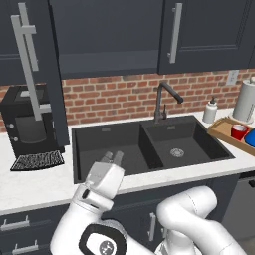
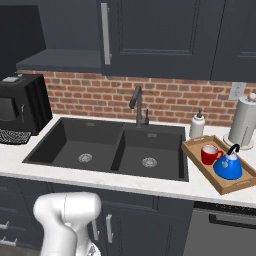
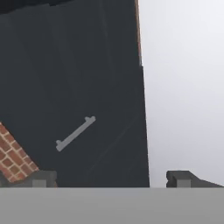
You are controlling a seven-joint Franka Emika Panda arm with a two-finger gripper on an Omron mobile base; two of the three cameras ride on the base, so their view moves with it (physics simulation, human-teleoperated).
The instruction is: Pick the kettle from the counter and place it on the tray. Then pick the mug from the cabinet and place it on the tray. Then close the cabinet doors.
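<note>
The blue kettle (image 2: pixel 228 166) and the red mug (image 2: pixel 211 155) stand side by side on the wooden tray (image 2: pixel 192 148), which rests on the white counter (image 2: pixel 150 186) right of the sink. In the left base view the tray (image 1: pixel 219 130) holds the mug (image 1: pixel 239 132), with the kettle (image 1: pixel 250 138) cut by the edge. The cabinet's left door (image 1: pixel 35 74) is swung out; the right door (image 1: pixel 199 35) is closed. My gripper (image 1: pixel 112 157) stands open and empty, low over the sink's front left. In the hand view my gripper (image 3: pixel 111 179) faces a dark door's bar handle (image 3: pixel 75 133).
A black coffee machine (image 1: pixel 30 124) stands on the counter (image 1: pixel 40 179) under the swung-out door. The black double sink (image 1: pixel 149 144) with its faucet (image 1: pixel 162 102) lies ahead. A soap dispenser (image 1: pixel 210 110) and a paper-towel roll (image 1: pixel 245 102) stand behind the tray.
</note>
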